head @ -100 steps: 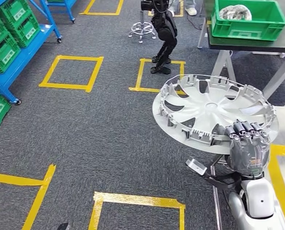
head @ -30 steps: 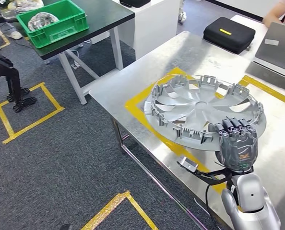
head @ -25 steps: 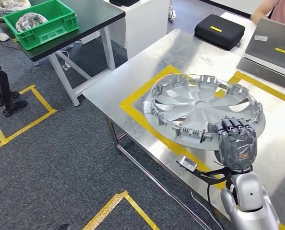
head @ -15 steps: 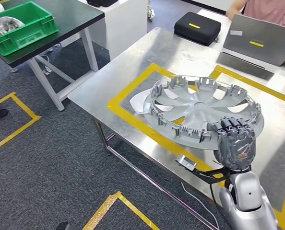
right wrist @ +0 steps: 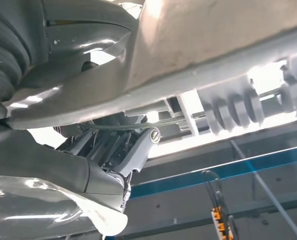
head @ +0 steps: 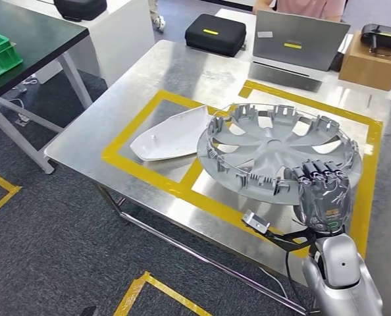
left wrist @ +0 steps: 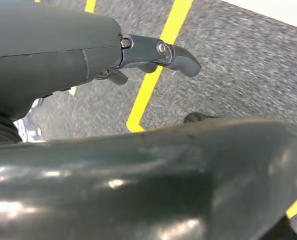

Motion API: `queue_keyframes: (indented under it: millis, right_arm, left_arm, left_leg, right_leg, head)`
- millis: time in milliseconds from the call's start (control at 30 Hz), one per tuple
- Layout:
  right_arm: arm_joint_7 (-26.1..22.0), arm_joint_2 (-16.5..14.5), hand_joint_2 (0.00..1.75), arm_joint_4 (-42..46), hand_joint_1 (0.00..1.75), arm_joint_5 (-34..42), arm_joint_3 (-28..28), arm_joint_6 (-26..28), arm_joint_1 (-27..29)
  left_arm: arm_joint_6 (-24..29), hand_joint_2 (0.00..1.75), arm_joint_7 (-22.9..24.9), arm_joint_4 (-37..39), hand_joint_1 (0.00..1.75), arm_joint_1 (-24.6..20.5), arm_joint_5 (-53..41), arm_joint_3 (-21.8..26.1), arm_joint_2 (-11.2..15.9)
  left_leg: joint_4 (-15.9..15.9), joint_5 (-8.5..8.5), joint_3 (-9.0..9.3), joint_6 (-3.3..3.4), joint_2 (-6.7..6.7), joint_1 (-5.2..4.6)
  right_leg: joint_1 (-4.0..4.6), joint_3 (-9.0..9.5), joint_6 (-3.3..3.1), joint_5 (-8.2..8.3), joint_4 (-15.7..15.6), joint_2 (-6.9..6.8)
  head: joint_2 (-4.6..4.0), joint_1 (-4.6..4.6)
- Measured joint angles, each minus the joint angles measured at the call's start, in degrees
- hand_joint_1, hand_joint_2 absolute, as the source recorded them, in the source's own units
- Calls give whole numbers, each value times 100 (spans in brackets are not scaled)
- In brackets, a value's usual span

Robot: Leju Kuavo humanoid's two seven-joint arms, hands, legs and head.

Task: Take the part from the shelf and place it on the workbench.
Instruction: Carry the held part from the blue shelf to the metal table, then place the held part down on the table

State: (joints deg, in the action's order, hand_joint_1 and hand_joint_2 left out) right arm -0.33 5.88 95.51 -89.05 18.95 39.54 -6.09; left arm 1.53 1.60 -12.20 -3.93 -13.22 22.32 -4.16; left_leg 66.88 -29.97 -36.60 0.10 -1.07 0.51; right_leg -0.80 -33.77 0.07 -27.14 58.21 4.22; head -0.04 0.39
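Right hand (head: 324, 197), lower right of the head view, grips the round silver plastic wheel cover (head: 275, 150) above the steel desk (head: 183, 69); left hand (left wrist: 154, 52) holds nothing, fingers extended.

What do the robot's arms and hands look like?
The right arm is shiny silver and rounded, with a thin black cable at the wrist. The right hand is dark grey with dark ribbed fingers and small orange and green marks. The left hand is smooth dark grey.
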Motion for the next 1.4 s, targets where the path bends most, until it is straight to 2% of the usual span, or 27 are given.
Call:
queue_keyframes:
  millis: [33, 67, 100, 167, 200, 267, 300, 333, 367, 400, 433, 467, 500, 567, 600, 700, 767, 833, 867, 900, 933, 967, 1033, 1100, 1133, 1233, 1400]
  right_arm:
    - [0, 0, 175, -1, 175, 1, 0, 0, -3]
    - [1, 0, 175, -2, 175, 1, 0, 0, -6]
    - [3, 0, 175, -4, 175, 1, 0, 0, -8]
    - [7, 0, 175, -9, 175, 1, 1, 0, -1]
    - [8, 1, 175, -10, 175, 1, 2, 0, 7]
    - [8, 0, 175, -12, 175, 1, 14, 0, 1]
    - [9, -1, 175, -13, 175, 1, 24, 0, -6]
    - [14, -1, 175, -17, 175, 1, 33, 0, -18]
    - [19, -1, 175, -26, 175, 1, 39, 0, -22]
    - [27, -1, 175, -38, 175, 1, 43, 0, -21]
    - [39, 0, 175, -53, 175, 1, 43, 0, -20]
    - [51, 0, 175, -68, 175, 1, 44, 0, -20]
    - [63, 0, 175, -79, 175, 1, 44, 0, -23]
    - [84, 0, 175, -91, 175, 1, 51, 0, -53]
    - [96, 0, 175, -96, 175, 1, 55, 0, -68]
    - [160, 3, 175, -120, 175, 1, 62, 0, -84]
    - [217, 7, 175, -138, 175, -1, 69, 0, -91]
    - [329, 7, 175, -183, 175, -2, 101, 0, -116]
    - [417, 11, 175, -230, 175, -2, 135, 0, -139]
    - [517, 20, 175, -286, 175, -2, 177, 0, -163]
    - [620, 34, 175, -346, 175, -2, 227, 0, -182]
    - [710, 56, 175, -400, 175, -2, 274, 0, -197]
    - [855, 103, 175, -481, 175, -2, 364, 0, -227]
    - [968, 139, 175, -538, 175, -2, 444, 0, -268]
    - [1013, 150, 175, -558, 175, -2, 474, 0, -282]
    - [1081, 166, 175, -624, 175, -2, 534, 0, -291]
    - [1053, 166, 175, -687, 175, -2, 620, 0, -290]
  left_arm:
    - [0, 0, 0, 0, 0, 1, 0, 0, 4]
    - [1, 0, 0, 0, 0, 1, 0, 0, 9]
    - [1, 0, 0, 0, 0, -3, 0, 0, 14]
    - [2, 0, -1, 0, 0, -16, 0, 0, 16]
    - [1, 0, -1, 0, 0, -27, 0, 0, 16]
    - [-1, 0, -5, 0, 0, -35, 0, 0, 16]
    - [-2, 0, -7, 0, 0, -34, -1, 0, 18]
    - [-2, 0, -9, 0, 0, -29, -2, 0, 17]
    - [-3, 0, -10, 0, 0, -26, -3, 0, 17]
    - [-3, 0, -10, 0, 0, -23, -6, 0, 16]
    - [-4, 0, -12, 0, 0, -24, -10, 0, 14]
    - [-6, 0, -14, 0, 0, -28, -15, 0, 9]
    - [-9, 0, -18, 0, 0, -32, -20, 0, 4]
    - [-16, 0, -24, 0, 0, -36, -41, 0, 3]
    - [-17, 0, -26, 0, 0, -38, -51, 0, 5]
    - [-17, 0, -26, 0, 0, -47, -73, 0, 10]
    - [-17, 0, -31, 0, 0, -55, -90, -1, 11]
    - [-15, 0, -40, 0, 0, -55, -108, -2, 8]
    - [-11, 0, -44, 0, 0, -47, -114, -2, 5]
    - [-6, 0, -44, 0, 0, -37, -115, -2, 5]
    - [-2, 0, -45, 0, 0, -29, -115, -2, 6]
    - [2, 0, -48, 0, 0, -25, -115, -2, 7]
    - [2, 0, -56, 0, 0, -29, -114, -2, 10]
    - [3, 0, -63, 0, 0, -35, -114, -2, 14]
    - [3, 0, -67, 0, 0, -37, -113, -2, 11]
    - [4, 0, -74, 0, 0, -28, -109, -2, -3]
    - [4, 0, -82, 0, 0, -28, -101, -2, -7]
  left_leg:
    - [-373, 172, 161, 32, -136, 5]
    - [-652, 265, 283, 54, -252, 6]
    - [-786, 274, 343, 68, -328, 4]
    - [-863, 252, 374, 88, -266, 1]
    - [-908, 264, 387, 104, -199, 8]
    - [-996, 303, 415, 146, -58, 24]
    - [-1012, 310, 420, 162, 14, 19]
    - [-1013, 309, 418, 175, 85, 12]
    - [-1012, 306, 416, 179, 162, 7]
    - [-1011, 303, 416, 180, 237, 4]
    - [-1009, 298, 417, 176, 308, 4]
    - [-1004, 291, 420, 166, 372, 6]
    - [-992, 278, 425, 146, 432, 4]
    - [-948, 244, 424, 83, 539, -29]
    - [-925, 229, 424, 54, 588, -48]
    - [-901, 194, 445, -9, 711, -49]
    - [-696, 21, 377, -62, 539, -18]
    - [-21, -347, 85, -91, 265, 0]
    - [390, -514, -105, -90, 202, 0]
    - [690, -595, -252, -80, 179, -1]
    - [792, -562, -316, -60, 171, -6]
    - [662, -416, -276, -28, 167, -13]
    - [-83, 19, 27, 67, 136, -43]
    - [-699, 246, 286, 134, 96, -69]
    - [-816, 255, 327, 120, 83, -73]
    - [-873, 254, 328, 35, 81, -79]
    - [-865, 260, 318, 62, 76, -105]
  right_leg:
    - [2, -4, 11, 4, 4, 72]
    - [-6, -19, 30, 13, 8, 138]
    - [-18, -43, 57, 26, 11, 196]
    - [-41, -92, 134, 58, -7, 306]
    - [-39, -127, 165, 46, 1, 259]
    - [-16, -286, 212, -131, 256, -35]
    - [-13, -433, 226, -296, 555, -219]
    - [-15, -606, 247, -469, 925, -323]
    - [-22, -763, 268, -593, 1265, -362]
    - [-30, -850, 288, -627, 1461, -378]
    - [-37, -835, 305, -561, 1449, -395]
    - [-44, -705, 317, -406, 1213, -438]
    - [-48, -489, 326, -223, 816, -533]
    - [-17, -118, 284, -33, 158, -759]
    - [-2, -36, 246, -20, 10, -815]
    - [8, -44, 126, -22, 1, -680]
    - [-9, -42, 61, -2, -6, -589]
    - [-13, -40, 12, 4, -10, -513]
    - [-5, -40, -5, 3, -10, -471]
    - [6, -37, -15, 2, -9, -426]
    - [18, -32, -19, 2, -9, -384]
    - [29, -24, -20, 2, -8, -348]
    - [45, -13, -18, 2, -8, -298]
    - [63, -32, 4, 6, 4, -261]
    - [70, -50, 10, 3, 15, -252]
    - [64, -77, 9, -1, 31, -256]
    - [37, -70, 51, 27, -1, -261]
  head:
    - [0, 3]
    - [0, 0]
    - [0, -2]
    - [0, -8]
    - [0, -4]
    - [0, 36]
    - [0, 54]
    - [0, 72]
    - [0, 74]
    - [0, 75]
    - [0, 76]
    - [0, 76]
    - [0, 76]
    - [0, 73]
    - [0, 67]
    - [0, 58]
    - [0, 48]
    - [0, 32]
    - [0, 28]
    - [0, 26]
    - [0, 26]
    - [0, 27]
    - [0, 28]
    - [0, 29]
    - [0, 32]
    - [0, 37]
    - [0, 36]
